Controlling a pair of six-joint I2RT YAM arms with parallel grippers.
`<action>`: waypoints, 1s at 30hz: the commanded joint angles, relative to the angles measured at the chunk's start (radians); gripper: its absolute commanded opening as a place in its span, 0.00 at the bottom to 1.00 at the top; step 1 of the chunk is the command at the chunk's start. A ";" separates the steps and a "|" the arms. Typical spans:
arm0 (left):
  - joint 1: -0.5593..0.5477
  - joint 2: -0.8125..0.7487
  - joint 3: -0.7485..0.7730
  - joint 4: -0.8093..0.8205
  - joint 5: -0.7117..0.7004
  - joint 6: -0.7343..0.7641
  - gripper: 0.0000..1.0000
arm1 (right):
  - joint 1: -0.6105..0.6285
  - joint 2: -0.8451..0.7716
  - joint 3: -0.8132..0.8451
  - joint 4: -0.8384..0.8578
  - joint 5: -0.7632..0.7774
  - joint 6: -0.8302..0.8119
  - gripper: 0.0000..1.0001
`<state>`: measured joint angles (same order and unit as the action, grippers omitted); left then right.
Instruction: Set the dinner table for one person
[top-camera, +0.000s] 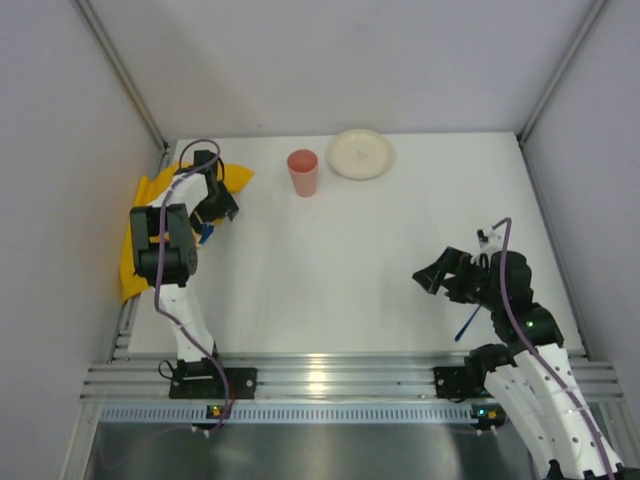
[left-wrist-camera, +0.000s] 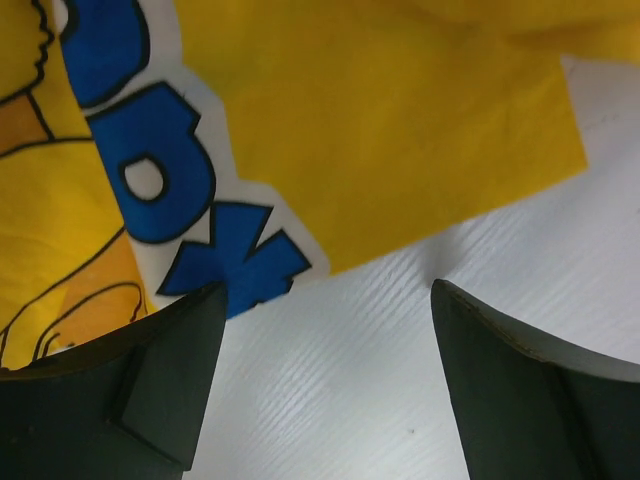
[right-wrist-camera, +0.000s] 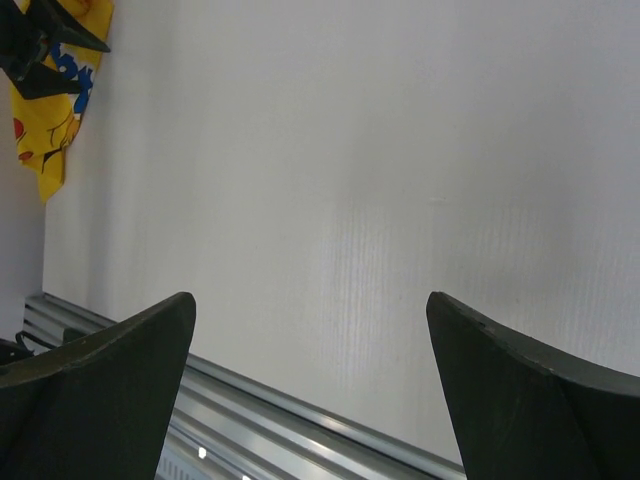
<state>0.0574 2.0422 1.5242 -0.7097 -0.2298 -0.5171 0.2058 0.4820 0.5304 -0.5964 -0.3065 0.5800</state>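
A pink cup (top-camera: 303, 172) stands near a cream plate (top-camera: 360, 154); yellow placemat (top-camera: 148, 192) lies crumpled.

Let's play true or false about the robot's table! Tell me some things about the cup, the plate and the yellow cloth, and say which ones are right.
1. The pink cup stands on the plate. False: it stands on the white table beside the plate, not touching it.
2. The left tool is open over the edge of the yellow placemat. True.
3. The right tool is gripping a spoon. False: it is open and empty, over bare table.
4. The plate has nothing on it. True.
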 joint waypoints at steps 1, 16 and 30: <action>0.009 0.062 0.100 -0.036 -0.049 0.012 0.89 | 0.004 0.021 0.020 0.010 0.029 -0.003 1.00; 0.105 0.247 0.165 -0.019 0.098 -0.035 0.00 | 0.004 0.179 0.068 0.053 0.052 -0.057 1.00; -0.114 -0.160 -0.224 0.024 0.102 0.080 0.00 | 0.004 0.202 0.086 0.060 0.020 -0.072 1.00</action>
<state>0.0776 2.0060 1.4349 -0.6270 -0.1192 -0.4824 0.2058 0.6910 0.5652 -0.5697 -0.2718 0.5171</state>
